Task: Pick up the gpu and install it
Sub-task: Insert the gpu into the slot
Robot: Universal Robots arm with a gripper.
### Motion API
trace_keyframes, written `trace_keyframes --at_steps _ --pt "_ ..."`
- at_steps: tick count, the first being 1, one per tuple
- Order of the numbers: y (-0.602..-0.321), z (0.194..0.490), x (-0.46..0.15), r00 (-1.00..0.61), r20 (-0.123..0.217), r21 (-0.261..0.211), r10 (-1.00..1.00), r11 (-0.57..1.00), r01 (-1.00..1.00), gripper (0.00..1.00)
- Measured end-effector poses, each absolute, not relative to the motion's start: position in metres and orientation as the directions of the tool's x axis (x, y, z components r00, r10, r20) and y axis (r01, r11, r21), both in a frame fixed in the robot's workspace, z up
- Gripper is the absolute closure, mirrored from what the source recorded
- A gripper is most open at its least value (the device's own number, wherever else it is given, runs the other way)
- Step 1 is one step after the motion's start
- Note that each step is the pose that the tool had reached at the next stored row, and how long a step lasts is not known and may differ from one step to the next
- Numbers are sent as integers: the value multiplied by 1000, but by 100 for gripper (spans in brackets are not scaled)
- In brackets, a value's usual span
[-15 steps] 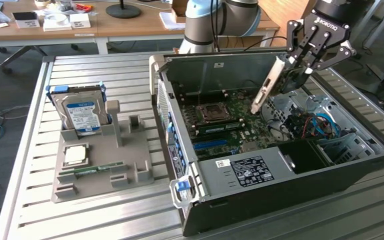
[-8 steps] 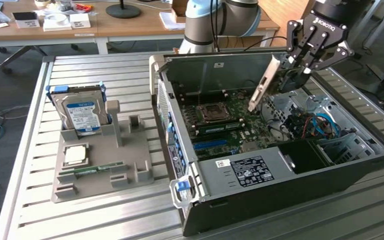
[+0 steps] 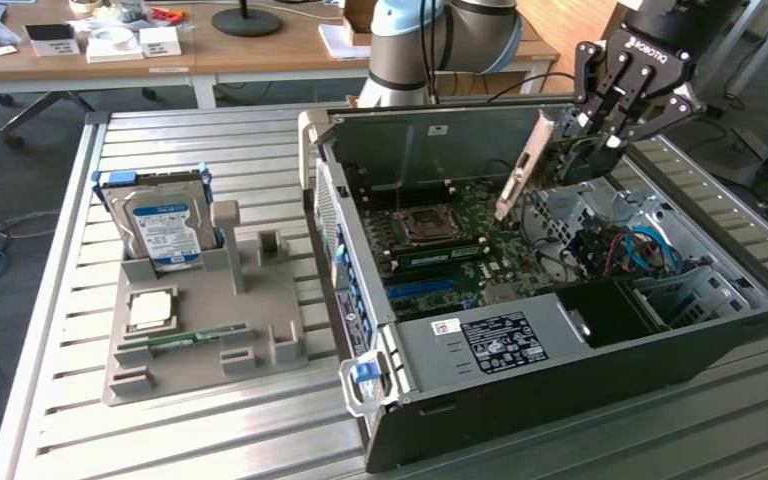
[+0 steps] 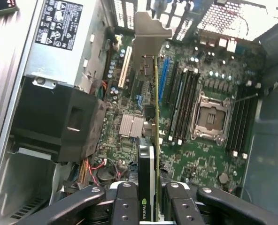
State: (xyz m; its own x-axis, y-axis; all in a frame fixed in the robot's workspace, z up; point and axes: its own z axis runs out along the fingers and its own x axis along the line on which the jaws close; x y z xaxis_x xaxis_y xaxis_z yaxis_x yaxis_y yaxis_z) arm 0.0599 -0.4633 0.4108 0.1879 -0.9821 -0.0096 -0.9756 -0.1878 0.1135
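Gripping flat green-board gpu (image 3: 554,158) with black cooler and silver metal end bracket: black multi-finger tool (image 3: 611,135) closed on card's upper edge, exterior view. Card hangs tilted inside open black computer case (image 3: 598,360), above green motherboard (image 3: 458,255). Case lies on slatted metal counter (image 3: 197,150). Wrist view: gpu (image 4: 146,164) edge-on between tool (image 4: 150,208) fingers, bracket at far end, over motherboard (image 4: 200,157) slots.

The gripper (image 3: 595,148) hangs at two o'clock in the exterior view, pointing toward seven o'clock, fingers (image 4: 126,206) clamped on the gpu (image 3: 527,165).
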Motion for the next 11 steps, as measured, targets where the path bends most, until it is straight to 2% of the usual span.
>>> trace_keyframes --at_steps 11 --pt "-462 411 55 163 -58 13 -985 -164 -986 73"
